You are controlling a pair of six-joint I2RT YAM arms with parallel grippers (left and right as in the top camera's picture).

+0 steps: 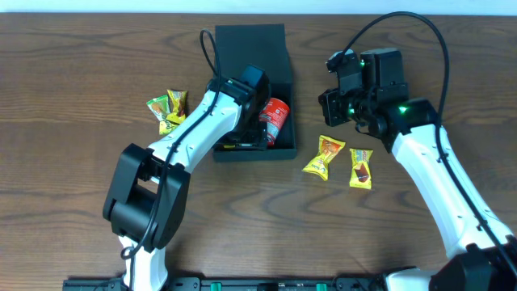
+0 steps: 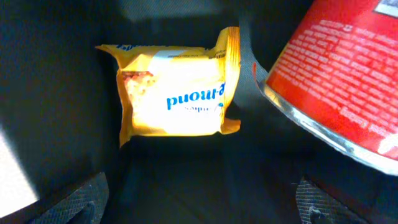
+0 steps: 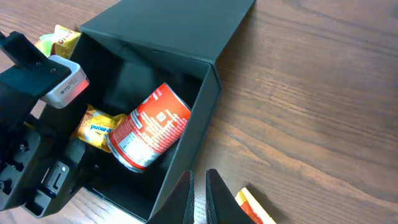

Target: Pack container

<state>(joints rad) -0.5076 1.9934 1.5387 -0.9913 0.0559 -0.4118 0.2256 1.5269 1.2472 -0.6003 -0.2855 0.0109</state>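
Red can [image 2: 336, 74] beside container's [image 2: 56, 93] yellow packet [image 2: 174, 93], overhead mostly under left arm [image 1: 202, 121].

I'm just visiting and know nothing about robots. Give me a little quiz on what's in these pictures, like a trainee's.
1. True or false: the red can lies inside the container.
2. How many snack packets lie outside the container? A two, B four, C six.
3. Fill in: the open left tool hangs over a ____ packet in the container.
Key: 1 true; 2 B; 3 yellow.
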